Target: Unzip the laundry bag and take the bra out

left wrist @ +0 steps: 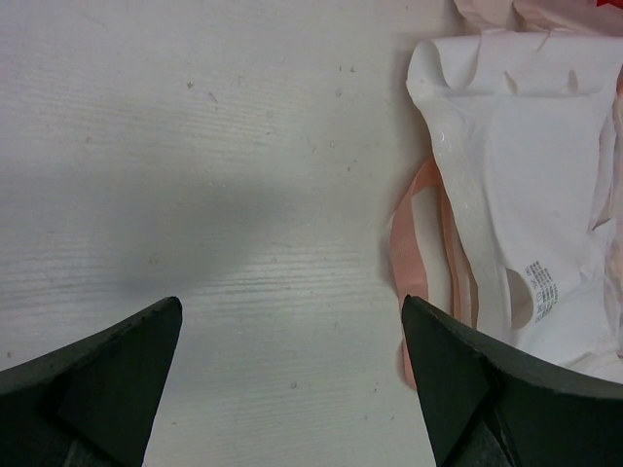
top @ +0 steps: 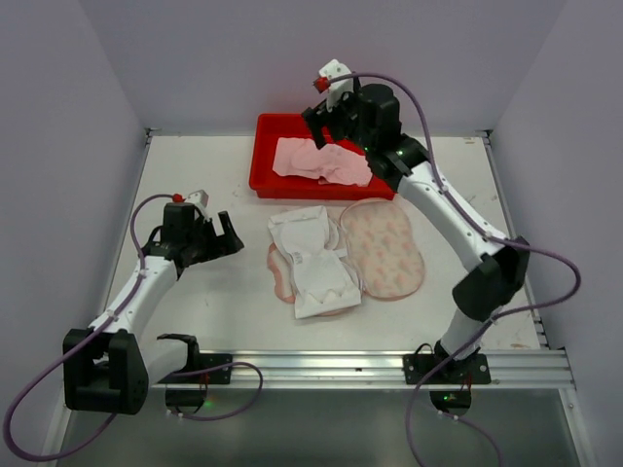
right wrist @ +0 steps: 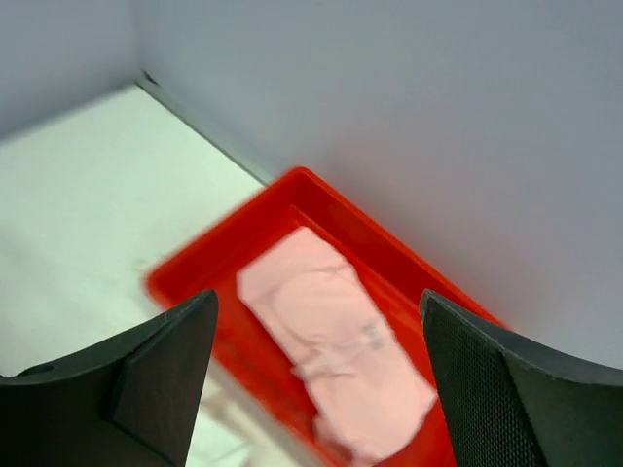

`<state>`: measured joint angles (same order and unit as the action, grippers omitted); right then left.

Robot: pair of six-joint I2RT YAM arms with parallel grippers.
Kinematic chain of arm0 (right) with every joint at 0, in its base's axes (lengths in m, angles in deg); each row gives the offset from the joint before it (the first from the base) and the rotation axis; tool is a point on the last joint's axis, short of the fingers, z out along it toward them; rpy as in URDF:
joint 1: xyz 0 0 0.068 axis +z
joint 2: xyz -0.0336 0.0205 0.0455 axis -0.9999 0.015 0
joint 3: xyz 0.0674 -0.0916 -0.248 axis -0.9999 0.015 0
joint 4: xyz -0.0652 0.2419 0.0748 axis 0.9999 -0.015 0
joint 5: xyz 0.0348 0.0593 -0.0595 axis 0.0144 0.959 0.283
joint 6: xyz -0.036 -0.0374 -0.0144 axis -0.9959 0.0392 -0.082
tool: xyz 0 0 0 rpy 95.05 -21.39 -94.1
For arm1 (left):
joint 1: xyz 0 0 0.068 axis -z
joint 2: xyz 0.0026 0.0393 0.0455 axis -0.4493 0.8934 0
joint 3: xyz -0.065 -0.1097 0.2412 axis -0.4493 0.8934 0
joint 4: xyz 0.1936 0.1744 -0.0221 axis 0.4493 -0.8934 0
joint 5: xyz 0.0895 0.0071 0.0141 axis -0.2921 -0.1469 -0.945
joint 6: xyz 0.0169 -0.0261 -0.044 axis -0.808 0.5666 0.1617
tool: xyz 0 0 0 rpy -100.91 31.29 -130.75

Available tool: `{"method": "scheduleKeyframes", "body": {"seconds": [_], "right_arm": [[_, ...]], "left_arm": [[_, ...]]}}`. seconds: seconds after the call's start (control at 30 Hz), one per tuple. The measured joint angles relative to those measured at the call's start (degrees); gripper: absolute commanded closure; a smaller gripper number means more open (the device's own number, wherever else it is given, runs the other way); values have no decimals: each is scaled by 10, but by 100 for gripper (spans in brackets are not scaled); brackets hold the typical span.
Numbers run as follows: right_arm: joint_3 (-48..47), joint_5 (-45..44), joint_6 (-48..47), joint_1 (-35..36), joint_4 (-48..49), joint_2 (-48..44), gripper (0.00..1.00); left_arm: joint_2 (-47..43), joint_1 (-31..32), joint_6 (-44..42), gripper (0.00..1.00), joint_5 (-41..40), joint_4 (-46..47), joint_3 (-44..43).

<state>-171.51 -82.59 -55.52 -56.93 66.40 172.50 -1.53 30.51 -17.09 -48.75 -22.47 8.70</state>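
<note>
The laundry bag (top: pixel 384 248) lies unzipped and spread flat mid-table, its patterned half to the right and a white garment lying on its left half. The left wrist view shows the same garment (left wrist: pixel 516 175) and the pink zip rim (left wrist: pixel 409 263). The pale-pink bra (top: pixel 321 161) lies in the red tray (top: pixel 265 177). My right gripper (top: pixel 319 125) hangs open above it, and from its wrist the bra (right wrist: pixel 336 350) shows below between the empty jaws (right wrist: pixel 319 297). My left gripper (top: pixel 234 236) is open over bare table just left of the bag, holding nothing (left wrist: pixel 292 304).
The red tray (right wrist: pixel 195 263) stands against the back wall, right of centre. Grey walls close in the table on the left, right and back. The arms' mounting rail (top: pixel 341 365) runs along the near edge.
</note>
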Motion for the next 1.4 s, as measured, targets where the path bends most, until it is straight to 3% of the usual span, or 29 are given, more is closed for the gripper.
{"method": "scheduleKeyframes", "body": {"seconds": [0.2,0.37,0.57,1.03,1.27,1.4], "right_arm": [[107,-60,180,141,-59,-134,14],[208,-109,312,225,-122,-76,14],[251,-156,380,249,-177,31,15],[207,-250,425,247,-189,117,26],[202,-264,429,247,-197,118,47],[201,-272,426,247,-198,118,73]], "left_arm": [[-9,0,0,2,0,0,0],[-20,0,0,2,0,0,0],[-24,0,0,2,0,0,0],[-31,0,0,2,-1,0,0],[-31,0,0,2,-1,0,0],[-31,0,0,2,-1,0,0]]}}
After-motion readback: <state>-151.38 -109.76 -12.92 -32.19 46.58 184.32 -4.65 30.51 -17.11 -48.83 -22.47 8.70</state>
